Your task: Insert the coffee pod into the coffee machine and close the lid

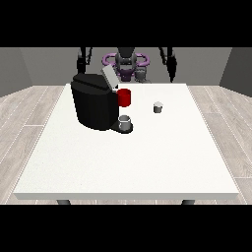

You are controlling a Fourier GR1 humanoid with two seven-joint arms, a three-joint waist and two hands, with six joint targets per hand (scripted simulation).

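The coffee pod [158, 107], a small grey-and-white capsule, stands upright on the white table [123, 167], right of centre and toward the far edge, touched by nothing. At its nine o'clock, a short way off, sits the red part [125, 97] at the front of the coffee machine [94, 101]; whether it is a cup or part of the brewer cannot be told from here. The machine is a black, blocky body on the table's far left portion, and its grey lid [109, 77] is raised, tilting up toward one o'clock from the top. At the machine's base, about five o'clock from its body, a small grey cup [125, 121] rests on the black drip tray.

Beyond the table's far edge, at twelve o'clock, the robot's torso [126, 64] shows with purple rings around it. The hand at the view's left [81, 64] hangs above the machine's far side, and the hand at the view's right [171, 66] hangs at about one o'clock from the pod, well apart from it. Neither holds anything; how their fingers lie is impossible to tell.
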